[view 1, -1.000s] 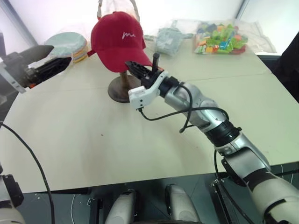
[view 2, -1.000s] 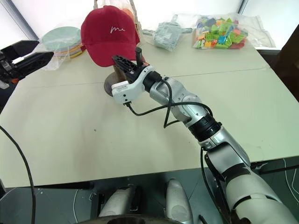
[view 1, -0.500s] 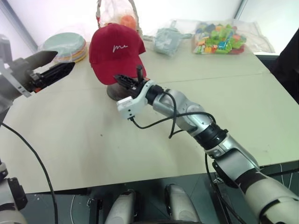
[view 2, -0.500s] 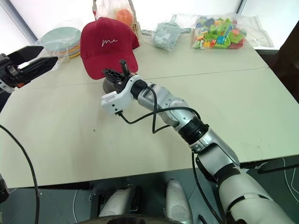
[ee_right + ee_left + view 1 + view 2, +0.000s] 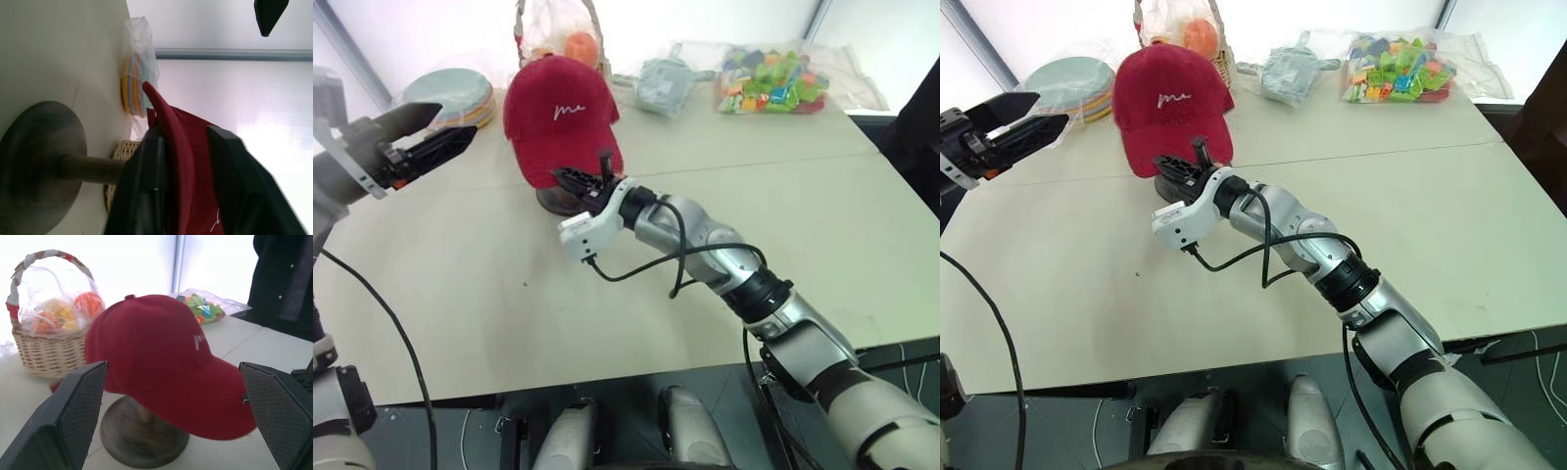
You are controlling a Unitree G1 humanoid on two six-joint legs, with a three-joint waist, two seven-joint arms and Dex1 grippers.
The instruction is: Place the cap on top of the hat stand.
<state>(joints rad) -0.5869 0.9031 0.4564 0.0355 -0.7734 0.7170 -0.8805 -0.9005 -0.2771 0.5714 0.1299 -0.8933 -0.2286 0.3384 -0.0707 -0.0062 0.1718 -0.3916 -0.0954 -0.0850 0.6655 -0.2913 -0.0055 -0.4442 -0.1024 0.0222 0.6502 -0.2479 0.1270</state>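
Dark red fabric marks the cap [image 5: 560,116], which sits over the hat stand [image 5: 142,435] near the far side of the pale table [image 5: 607,294]. The round wooden base and the thin stem of the stand show under the cap; the brim hangs down at the front, toward the robot. The right gripper [image 5: 582,181] is at the front edge of the brim. In the right wrist view its two black fingers [image 5: 146,191] stand on both sides of the brim with a small gap, and the fabric passes between them; whether they press it I cannot tell. The left gripper [image 5: 421,137] hovers above the table to the left of the cap, apart from it, with its fingers spread well apart and nothing between them. Behind the cap stands a wicker basket [image 5: 46,350] with fruit wrapped in plastic. A stack of plates [image 5: 450,96] lies at the far left, and a bag of colourful blocks [image 5: 778,80] lies at the far right.
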